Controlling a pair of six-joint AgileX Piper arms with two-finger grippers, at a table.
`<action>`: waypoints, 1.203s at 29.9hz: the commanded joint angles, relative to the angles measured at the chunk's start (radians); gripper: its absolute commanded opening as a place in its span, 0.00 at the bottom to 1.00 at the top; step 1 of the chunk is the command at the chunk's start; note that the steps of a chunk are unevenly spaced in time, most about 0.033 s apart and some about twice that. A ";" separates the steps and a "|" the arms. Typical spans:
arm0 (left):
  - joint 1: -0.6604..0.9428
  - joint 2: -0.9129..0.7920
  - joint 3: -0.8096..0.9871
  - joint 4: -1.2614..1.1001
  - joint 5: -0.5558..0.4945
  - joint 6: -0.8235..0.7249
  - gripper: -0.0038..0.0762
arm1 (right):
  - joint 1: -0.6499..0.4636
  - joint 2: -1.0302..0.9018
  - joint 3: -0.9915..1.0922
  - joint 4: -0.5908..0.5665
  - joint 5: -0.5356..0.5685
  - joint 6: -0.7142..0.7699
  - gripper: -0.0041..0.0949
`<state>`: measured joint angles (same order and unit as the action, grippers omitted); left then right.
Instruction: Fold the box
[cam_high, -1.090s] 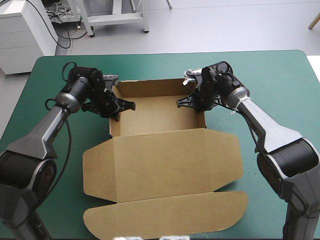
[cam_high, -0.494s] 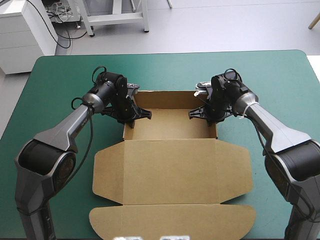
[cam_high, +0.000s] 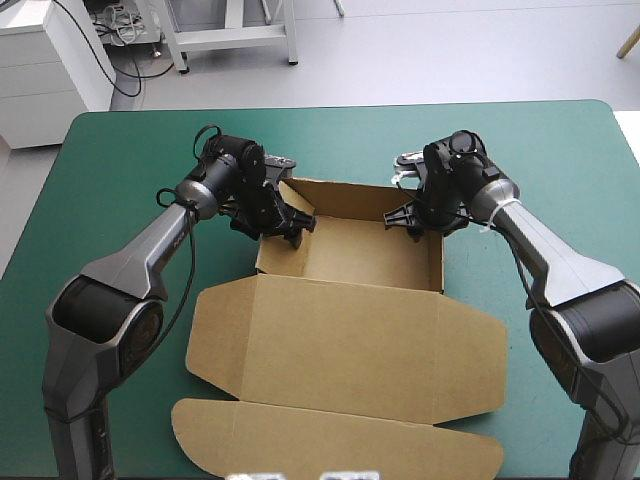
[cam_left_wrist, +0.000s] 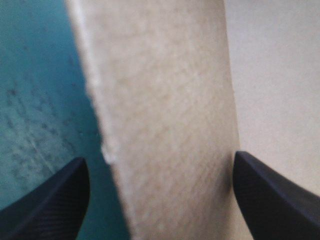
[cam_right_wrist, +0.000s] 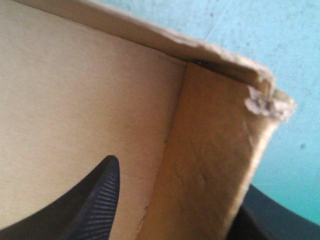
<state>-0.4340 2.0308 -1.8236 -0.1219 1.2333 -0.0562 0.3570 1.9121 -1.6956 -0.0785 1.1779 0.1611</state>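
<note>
One desk (cam_high: 560, 150): teal-green cover, taking up most of the view from above, with everything resting on it.
Box (cam_high: 345, 300): brown board at the desk's middle, sitting a little askew to the desk's edges; it is an open tray with the lid laid flat.
Lid (cam_high: 340, 345): wide panel with rounded side ears, flat on the cover on the near side of the tray.
Flap (cam_high: 330, 445): long rounded strip at the lid's near end, close to the desk's near edge.
Tray (cam_high: 350, 255): far part of the box, with bare floor and the far, left and right walls standing.
Left tool (cam_high: 283, 228): at the tray's left wall (cam_left_wrist: 165, 100), its black fingers (cam_left_wrist: 45, 200) spread wide, one outside over the cover and one inside the tray, neither pressing the board.
Right tool (cam_high: 415, 220): at the tray's far right corner, fingers apart and astride the right wall (cam_right_wrist: 210, 150), one inside and one outside.
Corner (cam_right_wrist: 265, 102): frayed where the far and right walls meet.
</note>
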 joint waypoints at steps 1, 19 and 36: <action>-0.005 -0.058 -0.067 -0.017 0.041 0.012 0.81 | -0.004 -0.075 -0.077 0.009 -0.008 0.029 0.55; -0.004 -0.286 -0.290 0.165 0.041 0.077 0.34 | -0.004 -0.335 -0.122 -0.070 -0.008 0.028 0.55; -0.004 -0.877 0.278 0.212 -0.076 0.093 0.04 | -0.004 -0.301 0.023 -0.038 -0.011 0.080 0.54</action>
<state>-0.4340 1.2794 -1.6513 0.0846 1.2478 0.0484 0.3570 1.6282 -1.6694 -0.1147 1.2045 0.2391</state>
